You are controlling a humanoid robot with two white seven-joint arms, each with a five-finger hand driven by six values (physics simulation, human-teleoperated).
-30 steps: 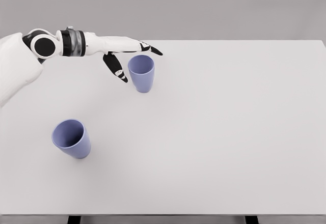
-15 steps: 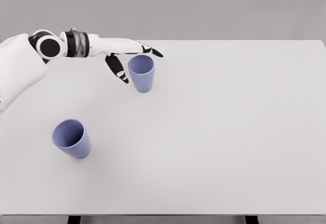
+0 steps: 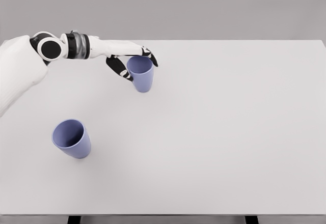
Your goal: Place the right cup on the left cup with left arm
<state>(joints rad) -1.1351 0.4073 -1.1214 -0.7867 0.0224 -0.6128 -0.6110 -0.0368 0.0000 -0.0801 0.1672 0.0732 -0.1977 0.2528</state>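
Now, starting at the left edge of the tabletop (image 3: 229, 147), we see the left arm reaching in over the far left corner, its shoulder shell filling that side of the view. Nearer the front left corner stands the left cup (image 3: 71, 138), upright, mouth open, well apart from everything else. Further right, close to the far edge, the left robot hand (image 3: 133, 61) meets the right cup (image 3: 141, 73): the fingers (image 3: 148, 54) curl over the far side of the rim while the thumb (image 3: 121, 68) presses toward the near left wall. We judge the hand is closed on the cup or very nearly so; whether the grip is already firm we cannot tell. The right arm is not in view.

To do this step well, we would seat thumb and fingers on opposite walls just below the rim, squeeze evenly so the cup does not tip or skid, and only then lift straight up, keeping it upright for the carry toward the front left corner.

Compared with half a second ago, the fingers, then stretched out flat beyond the rim with the thumb hanging clear, have bent in around the cup. Both cups stand where they stood.
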